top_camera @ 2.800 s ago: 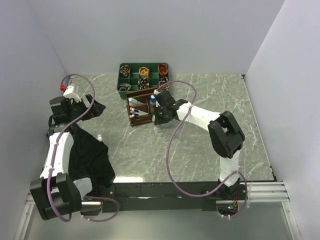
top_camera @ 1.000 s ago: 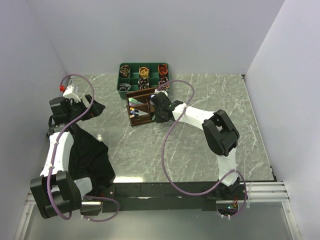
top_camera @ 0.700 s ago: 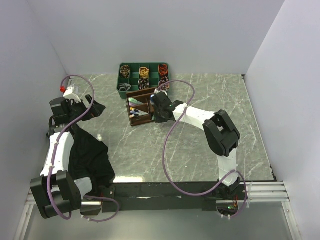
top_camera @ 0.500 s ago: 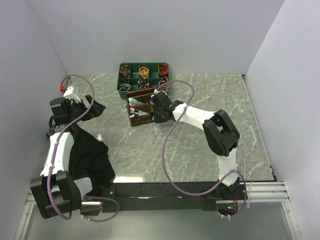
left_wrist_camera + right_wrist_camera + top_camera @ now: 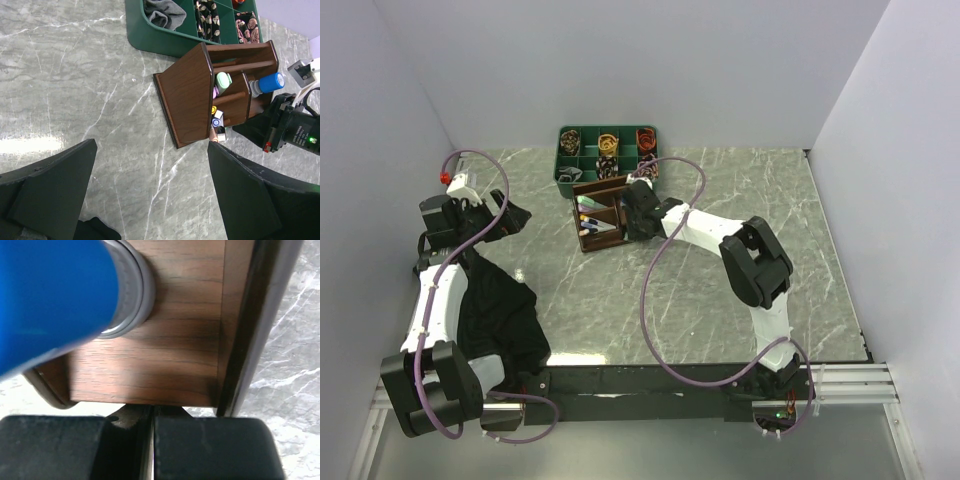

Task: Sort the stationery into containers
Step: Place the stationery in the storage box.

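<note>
The dark brown organiser (image 5: 597,212) stands mid-table and also shows in the left wrist view (image 5: 192,95). It holds several pens (image 5: 216,119), a mint-green marker (image 5: 223,80) and a blue-capped grey cylinder (image 5: 270,82). In the right wrist view the cylinder (image 5: 55,295) stands upright in a wooden compartment (image 5: 180,340). My right gripper (image 5: 152,445) is shut and empty, low against the organiser's right side (image 5: 635,215). My left gripper (image 5: 150,200) is open and empty, held above the table left of the organiser.
A green divided tray (image 5: 563,160) with small rolled items sits just behind the organiser. A black cloth (image 5: 500,310) lies at the left under my left arm. White walls close in the table on three sides.
My right gripper has edged closer to the organiser's right side and its elbow has swung left. The left arm has not moved.
</note>
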